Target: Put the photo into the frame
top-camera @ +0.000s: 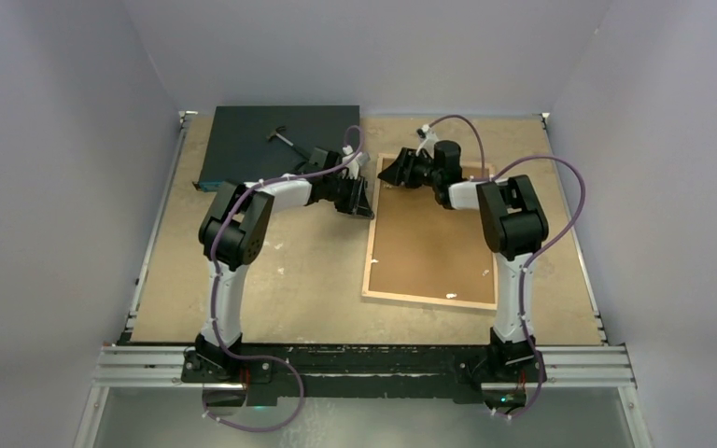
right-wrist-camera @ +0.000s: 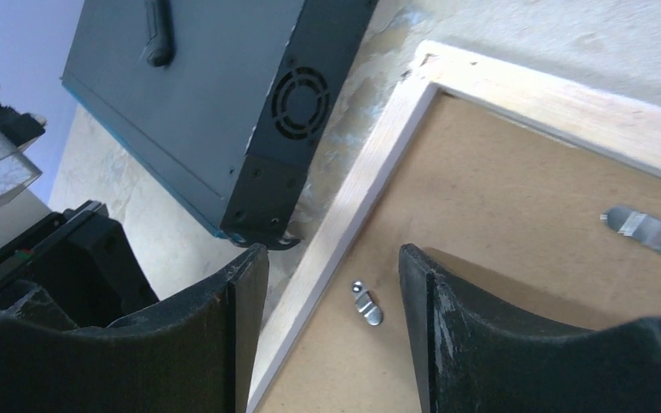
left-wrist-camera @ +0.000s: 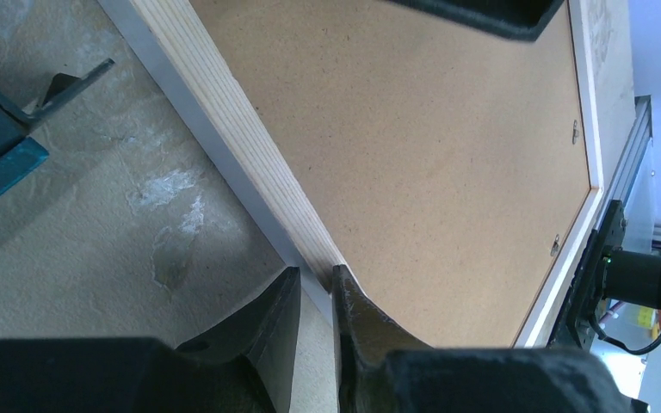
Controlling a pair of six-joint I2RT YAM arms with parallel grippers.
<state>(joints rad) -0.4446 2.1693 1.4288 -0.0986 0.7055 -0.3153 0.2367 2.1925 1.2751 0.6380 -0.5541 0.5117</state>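
The frame (top-camera: pixel 372 252) lies back-up on the table at centre right, its light wood rim around a brown backing board (top-camera: pixel 434 238). No photo shows in any view. My left gripper (top-camera: pixel 364 201) is at the frame's left rail near the far corner. In the left wrist view its fingertips (left-wrist-camera: pixel 317 275) sit on either side of that rail (left-wrist-camera: pixel 224 129), closed on it. My right gripper (top-camera: pixel 387 173) hovers over the frame's far left corner. Seen from the right wrist, it (right-wrist-camera: pixel 334 258) is open, straddling the rail (right-wrist-camera: pixel 370 181) and a small metal clip (right-wrist-camera: pixel 367 304).
A dark flat box (top-camera: pixel 275 140) with a fan grille (right-wrist-camera: pixel 299 96) lies at the back left, close to the frame's corner. A second metal clip (right-wrist-camera: pixel 645 231) sits on the backing board. White walls enclose the table on three sides.
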